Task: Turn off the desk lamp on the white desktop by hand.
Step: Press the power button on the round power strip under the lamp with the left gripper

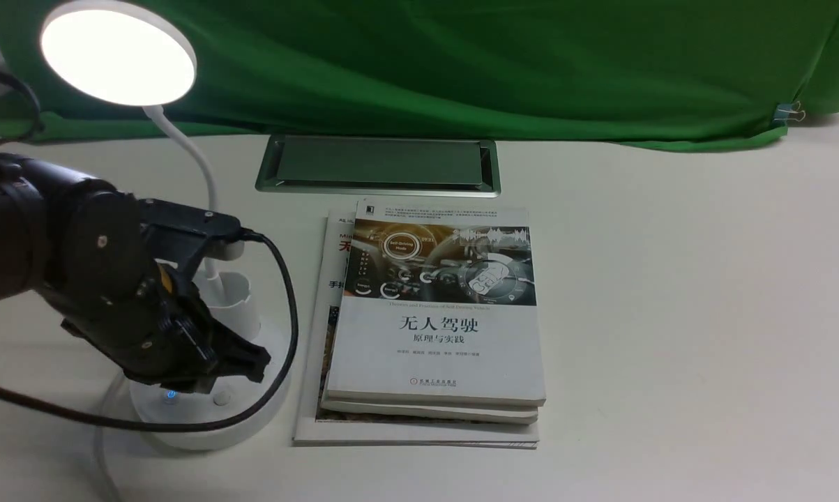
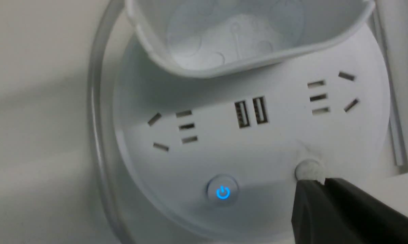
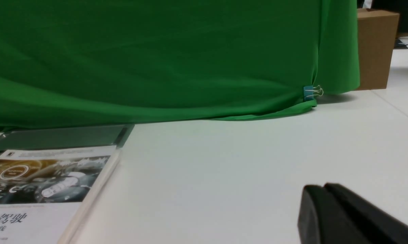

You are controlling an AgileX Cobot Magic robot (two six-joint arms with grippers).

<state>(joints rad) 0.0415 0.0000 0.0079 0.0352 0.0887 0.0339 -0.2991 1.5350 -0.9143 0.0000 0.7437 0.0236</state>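
The desk lamp stands at the left of the white desktop (image 1: pixel 670 314). Its disc head (image 1: pixel 118 52) glows, and its neck (image 1: pixel 194 157) runs down past a small cup (image 1: pixel 234 300) to the round base (image 1: pixel 210 422). My left gripper (image 1: pixel 255 366) is shut and hovers low over the base. In the left wrist view its tips (image 2: pixel 321 183) rest at the edge of the plain white button (image 2: pixel 308 169); the blue-lit power button (image 2: pixel 222 191) lies beside it. My right gripper (image 3: pixel 321 191) is shut and empty over bare desktop (image 3: pixel 224 169).
A stack of books (image 1: pixel 433 321) lies right of the lamp base. The silver-framed cable hatch (image 1: pixel 377 166) sits behind it, the green cloth backdrop (image 1: pixel 461 63) beyond. The lamp's cord (image 1: pixel 105 446) runs off the front edge. A cardboard box (image 3: pixel 376 47) stands far right.
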